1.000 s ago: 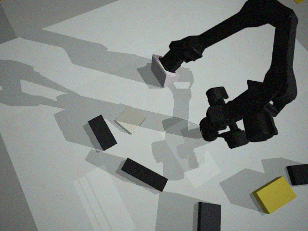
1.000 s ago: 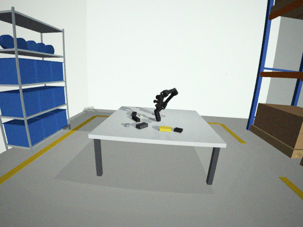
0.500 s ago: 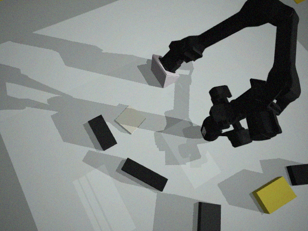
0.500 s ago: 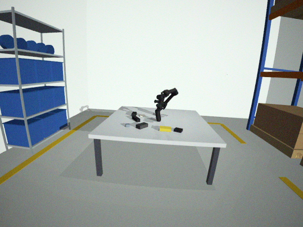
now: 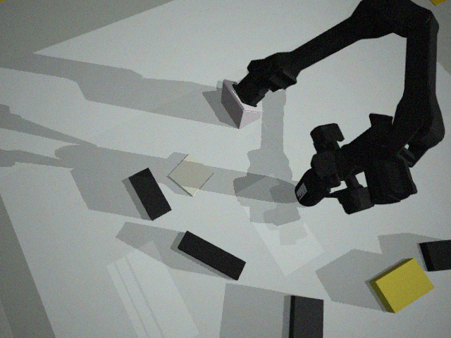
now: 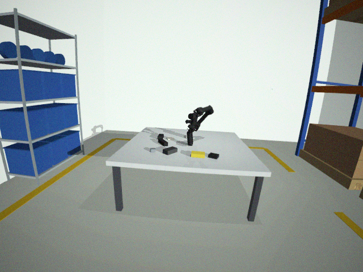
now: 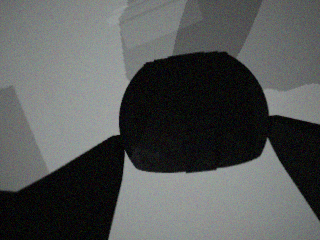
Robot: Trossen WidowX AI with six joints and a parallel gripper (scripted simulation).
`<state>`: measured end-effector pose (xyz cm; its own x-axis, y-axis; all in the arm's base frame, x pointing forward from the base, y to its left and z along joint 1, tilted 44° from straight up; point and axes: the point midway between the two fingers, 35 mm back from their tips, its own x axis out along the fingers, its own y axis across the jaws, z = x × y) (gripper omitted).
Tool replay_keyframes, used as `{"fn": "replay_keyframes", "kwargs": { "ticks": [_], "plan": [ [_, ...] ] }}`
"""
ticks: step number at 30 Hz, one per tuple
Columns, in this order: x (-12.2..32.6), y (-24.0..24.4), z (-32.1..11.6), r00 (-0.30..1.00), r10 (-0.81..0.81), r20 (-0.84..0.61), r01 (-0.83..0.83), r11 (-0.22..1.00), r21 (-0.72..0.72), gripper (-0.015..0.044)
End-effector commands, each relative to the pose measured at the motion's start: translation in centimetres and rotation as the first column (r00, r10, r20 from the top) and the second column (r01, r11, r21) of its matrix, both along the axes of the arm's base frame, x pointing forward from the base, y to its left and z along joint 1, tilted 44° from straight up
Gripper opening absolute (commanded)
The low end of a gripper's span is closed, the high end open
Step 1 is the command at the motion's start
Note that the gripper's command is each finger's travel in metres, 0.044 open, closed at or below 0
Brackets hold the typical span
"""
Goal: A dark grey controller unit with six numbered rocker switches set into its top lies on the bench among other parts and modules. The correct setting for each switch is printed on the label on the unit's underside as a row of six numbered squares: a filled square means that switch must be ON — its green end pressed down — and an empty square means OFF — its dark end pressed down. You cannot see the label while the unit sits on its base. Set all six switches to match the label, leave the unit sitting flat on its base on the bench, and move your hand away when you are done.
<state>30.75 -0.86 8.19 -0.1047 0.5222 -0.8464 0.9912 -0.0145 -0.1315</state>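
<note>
A dark unit [image 5: 313,184] [image 7: 195,90], which I take to be the controller unit, is off the bench in my gripper [image 5: 320,178] [image 7: 193,134]. In the wrist view it is a nearly black rounded shape that fills the gap between the two fingers, its sides touching both. A white printed label [image 5: 301,191] shows on its left end in the top view, too small and skewed to read square by square. No switches or their settings can be made out. In the exterior view the arm [image 6: 202,111] stands over the table, the unit too small to tell.
On the bench [image 6: 234,166] lie two black blocks [image 5: 149,194] [image 5: 211,255], a dark grey block [image 5: 306,316] [image 6: 169,151], a yellow block [image 5: 402,285] [image 6: 197,154], another black block [image 5: 437,255] [image 6: 213,155] and a flat beige plate [image 5: 190,175]. A pinkish block [image 5: 230,105] adjoins the arm.
</note>
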Motion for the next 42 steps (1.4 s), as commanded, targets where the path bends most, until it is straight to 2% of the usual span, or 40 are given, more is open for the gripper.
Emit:
{"fn": "replay_keyframes", "kwargs": {
  "ticks": [1,42],
  "plan": [
    [0.1,0.7,0.3,1.0,-0.001,-0.002,0.001,1.0,0.023,0.0336],
    [0.3,3.2,2.1,1.0,-0.013,-0.001,0.013,0.993,0.117,0.0338]
  ]
}}
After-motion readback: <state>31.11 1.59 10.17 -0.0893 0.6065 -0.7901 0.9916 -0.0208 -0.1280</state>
